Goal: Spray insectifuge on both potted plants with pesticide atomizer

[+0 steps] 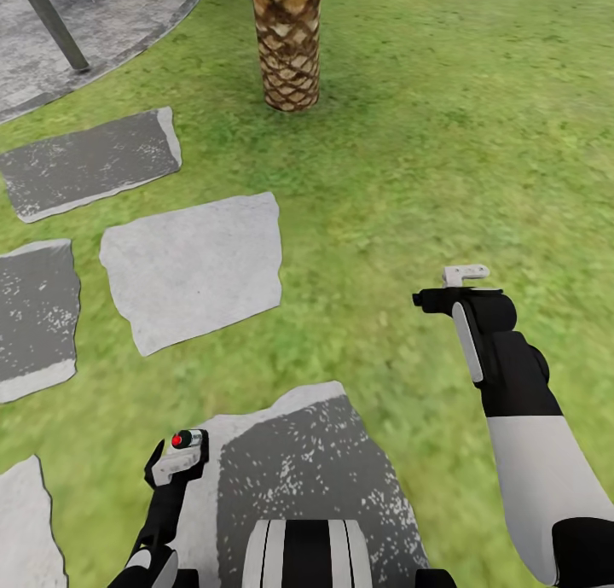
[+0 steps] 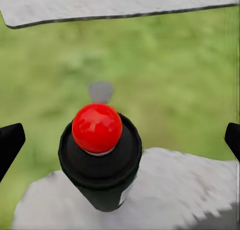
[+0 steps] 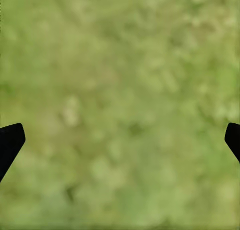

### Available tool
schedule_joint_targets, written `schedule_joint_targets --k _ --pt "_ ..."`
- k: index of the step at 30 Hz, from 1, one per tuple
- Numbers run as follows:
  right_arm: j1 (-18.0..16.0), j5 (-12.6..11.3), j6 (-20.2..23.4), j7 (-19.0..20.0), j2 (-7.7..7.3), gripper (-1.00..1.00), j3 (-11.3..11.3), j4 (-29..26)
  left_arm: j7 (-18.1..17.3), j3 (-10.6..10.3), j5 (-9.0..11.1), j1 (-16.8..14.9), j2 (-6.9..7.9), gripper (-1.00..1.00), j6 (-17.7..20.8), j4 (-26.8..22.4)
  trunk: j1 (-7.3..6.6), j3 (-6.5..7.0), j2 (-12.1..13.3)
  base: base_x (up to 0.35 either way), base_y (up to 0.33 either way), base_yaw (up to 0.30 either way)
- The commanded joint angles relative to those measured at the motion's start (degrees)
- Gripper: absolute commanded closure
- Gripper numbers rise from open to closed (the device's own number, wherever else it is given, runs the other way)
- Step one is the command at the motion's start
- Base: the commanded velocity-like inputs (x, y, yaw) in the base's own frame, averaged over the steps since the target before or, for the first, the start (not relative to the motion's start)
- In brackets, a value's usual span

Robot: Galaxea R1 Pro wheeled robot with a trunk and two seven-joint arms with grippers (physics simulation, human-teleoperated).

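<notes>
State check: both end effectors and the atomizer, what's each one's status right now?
left end effector: open, fingers spread either side of the bottle, no contact visible.
right end effector: open, empty, over lawn.
pesticide atomizer: between the left fingers, red knob facing the wrist camera; whether gripped, cannot tell.

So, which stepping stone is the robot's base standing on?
The speckled grey stone at the bottom middle of the head view. The base overlaps its near edge; the other stones lie further left and ahead.
</notes>
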Motion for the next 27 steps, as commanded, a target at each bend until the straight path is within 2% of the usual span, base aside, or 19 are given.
schedule_joint_targets --k 1,7,12,14,27 --pt "0.0 0.0 0.0 0.0 0.01 -1.0 0.0 0.0 -0.7 0.0 0.0 0.0 -0.02 -1.0 0.0 0.0 0.0 0.0 0.0 0.0 0.0 0.0" --pt "0.3 0.0 0.1 0.0 -0.04 -1.0 0.0 -0.9 -4.5 0.1 0.5 -0.8 -0.08 -1.0 0.2 2.7 0.0 0.0 0.0 0.0 0.0 0.0" --pt "0.7 0.0 0.1 0.0 -0.06 -1.0 -0.1 -1.3 -5.1 0.1 4.3 -2.2 -0.33 -1.0 0.6 6.3 0.0 0.0 0.0 0.0 0.0 0.0" --pt "0.8 0.0 0.1 0.0 -0.06 -1.0 -0.1 -1.4 -5.2 0.1 5.1 -2.4 -0.42 -1.0 0.7 6.7 0.0 0.0 0.0 0.0 0.0 0.0" --pt "0.8 0.0 0.1 0.0 -0.06 -1.0 -0.1 -1.5 -5.2 0.1 5.8 -2.8 -0.16 -1.0 2.2 7.0 0.0 0.0 0.0 0.0 0.0 0.0"
